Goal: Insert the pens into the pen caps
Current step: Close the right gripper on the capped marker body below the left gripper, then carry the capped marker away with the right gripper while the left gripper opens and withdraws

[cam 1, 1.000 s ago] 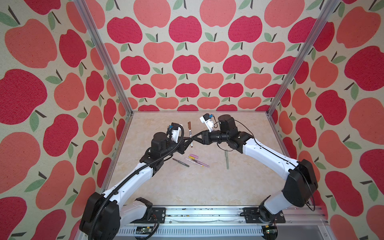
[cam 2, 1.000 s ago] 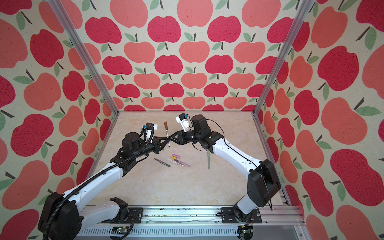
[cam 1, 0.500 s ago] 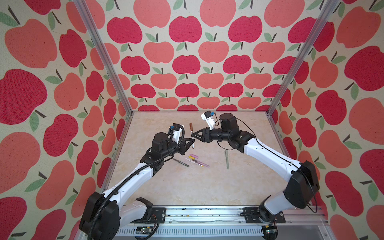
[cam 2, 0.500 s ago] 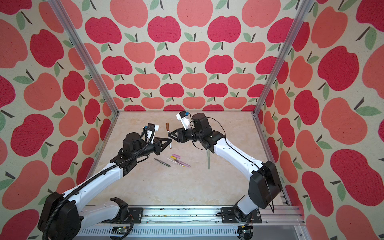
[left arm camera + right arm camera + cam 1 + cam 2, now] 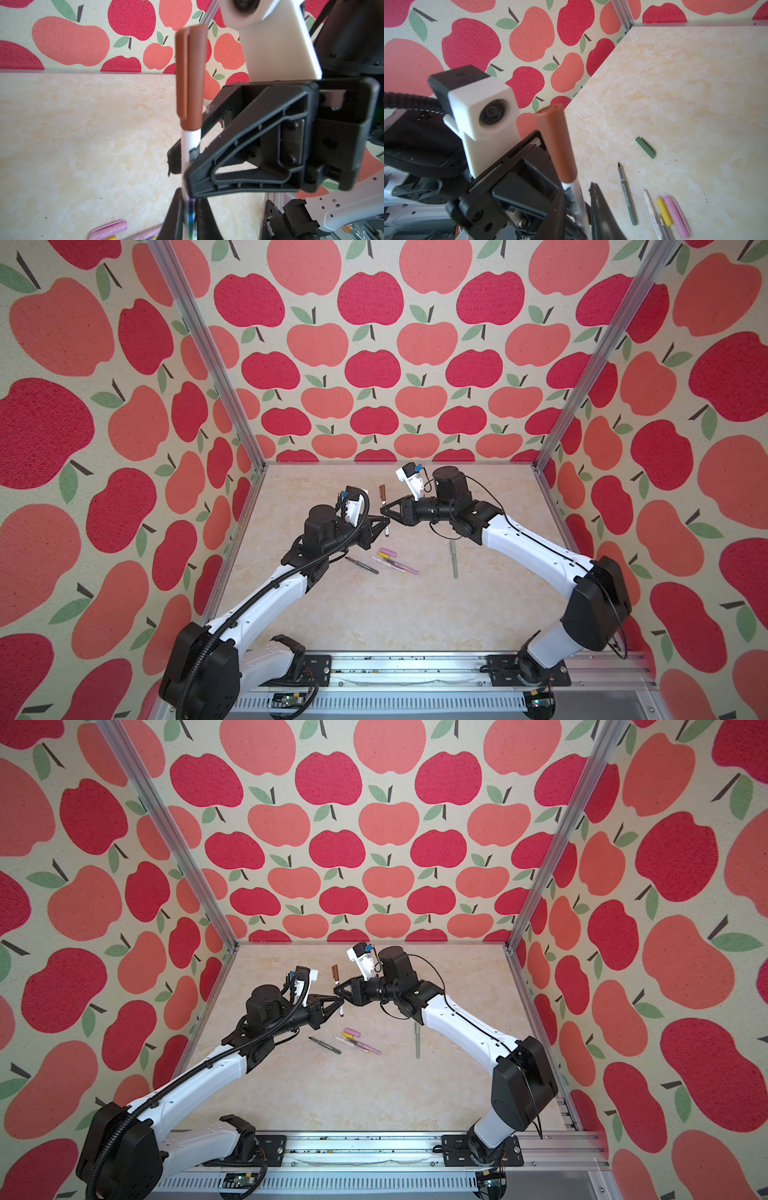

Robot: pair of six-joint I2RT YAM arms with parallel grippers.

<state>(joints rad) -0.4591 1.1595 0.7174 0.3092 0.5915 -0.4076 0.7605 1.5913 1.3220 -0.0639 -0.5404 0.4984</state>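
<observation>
1. In a top view, the left pincer [image 5: 385,526] is clamped on a slim white pen [image 5: 387,532], held nearly upright above the marbled table [image 5: 478,614]. A brown cap [image 5: 382,492] covers the pen's upper end. The right pincer [image 5: 383,509] meets the barrel just above the left pincer, directly under the cap.
2. In a top view, a dark green pen [image 5: 325,1046], a pink cap [image 5: 353,1031] and a lilac pen [image 5: 370,1049] lie on the table close under the left pincer [image 5: 338,1005]. A sage green pen [image 5: 417,1040] lies apart, under the right arm.
3. In the left wrist view, the brown cap [image 5: 190,79] is a matte stubby tube with a flat clip, seated on the white barrel [image 5: 190,143]. The right pincer's black fingers [image 5: 199,178] flank the barrel below it. I cannot tell whether they press.
4. In the right wrist view, the barrel runs between the right pincer's fingers [image 5: 600,212], with a thin gap at one. Beyond them lie a dark green cap [image 5: 645,147], the uncapped dark green pen [image 5: 627,197] and a yellow cap [image 5: 664,212] touching the pink cap [image 5: 677,216].
</observation>
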